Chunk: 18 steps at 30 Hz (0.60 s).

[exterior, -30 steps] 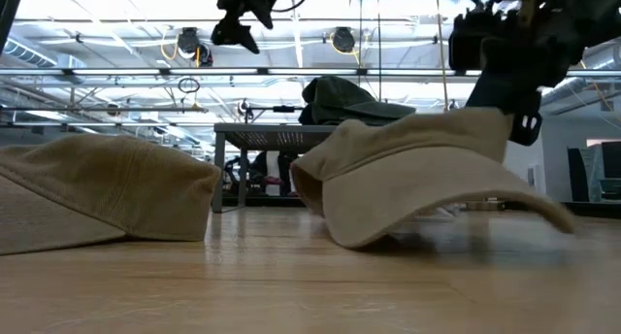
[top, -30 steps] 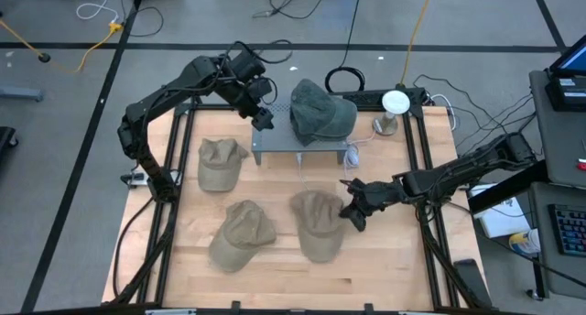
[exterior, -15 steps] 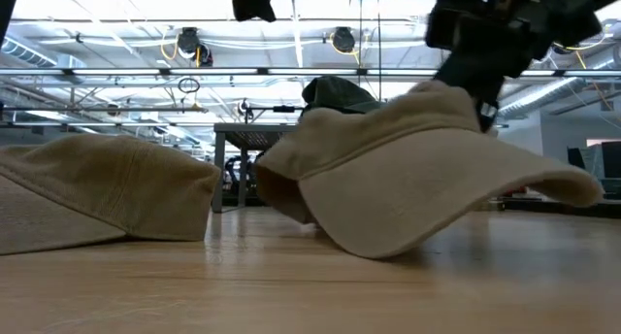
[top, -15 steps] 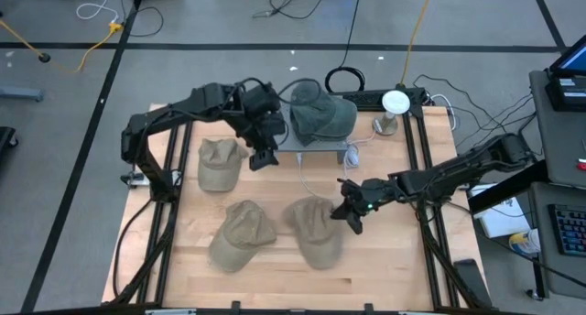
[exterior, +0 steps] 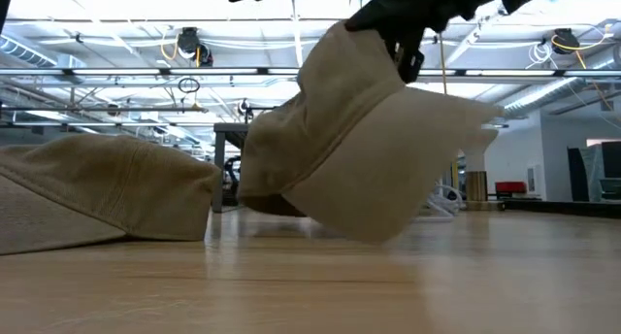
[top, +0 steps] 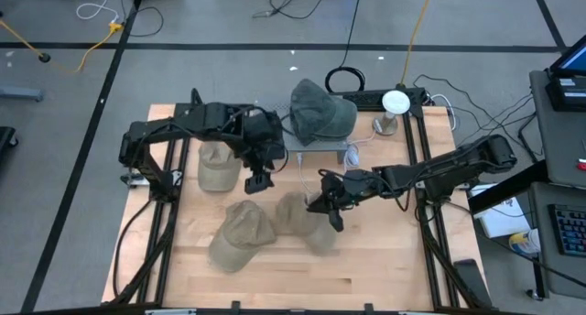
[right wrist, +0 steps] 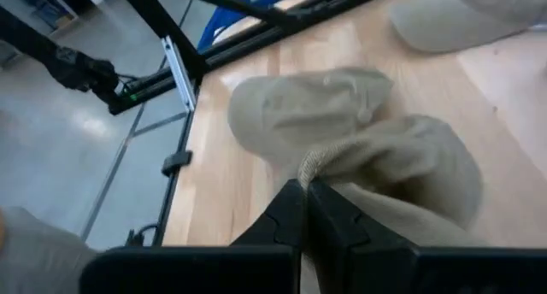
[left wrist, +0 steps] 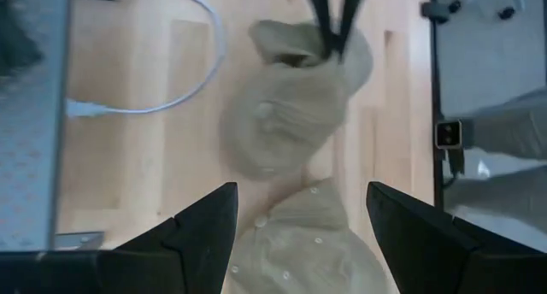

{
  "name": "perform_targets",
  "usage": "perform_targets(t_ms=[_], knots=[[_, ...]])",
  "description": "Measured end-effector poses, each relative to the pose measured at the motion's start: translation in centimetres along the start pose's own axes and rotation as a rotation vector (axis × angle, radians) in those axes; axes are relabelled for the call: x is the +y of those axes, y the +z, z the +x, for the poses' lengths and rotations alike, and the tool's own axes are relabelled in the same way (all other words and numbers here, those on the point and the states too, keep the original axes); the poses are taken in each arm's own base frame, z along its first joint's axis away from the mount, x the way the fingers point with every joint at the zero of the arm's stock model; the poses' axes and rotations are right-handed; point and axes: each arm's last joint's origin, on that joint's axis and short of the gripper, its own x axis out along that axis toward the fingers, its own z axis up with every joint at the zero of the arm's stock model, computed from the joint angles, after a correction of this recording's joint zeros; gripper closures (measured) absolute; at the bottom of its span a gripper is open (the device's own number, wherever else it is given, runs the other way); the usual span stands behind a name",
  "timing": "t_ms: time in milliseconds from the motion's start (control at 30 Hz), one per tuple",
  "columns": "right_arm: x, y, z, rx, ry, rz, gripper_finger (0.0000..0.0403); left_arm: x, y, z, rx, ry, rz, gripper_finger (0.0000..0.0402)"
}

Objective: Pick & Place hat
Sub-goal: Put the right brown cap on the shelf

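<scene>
We see the tan hat [top: 309, 225] at the bench's [top: 385, 269] middle, its crown hoisted and brim drooping, touching a second tan hat [top: 240, 233]. The right pincer [top: 327, 203] is clamped tight on its fabric edge. The left pincer [top: 257, 180] hovers spread wide above, gripping nothing. We cannot make out whether the brim touches the bench, and the hat's outline is blurred.
</scene>
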Motion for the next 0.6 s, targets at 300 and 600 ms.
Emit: perform_targets(t_ms=[300,600], knots=[[1.5,3.1,-0.4,-0.082,0.064,-0.032,0.0403,-1.5,0.1,0.8,-0.022,0.077,0.126,0.0135],[3.0,5.5,-1.0,-0.144,0.126,-0.070,0.0403,-1.5,0.2,1.0,-0.021,0.100,0.328,0.0135]])
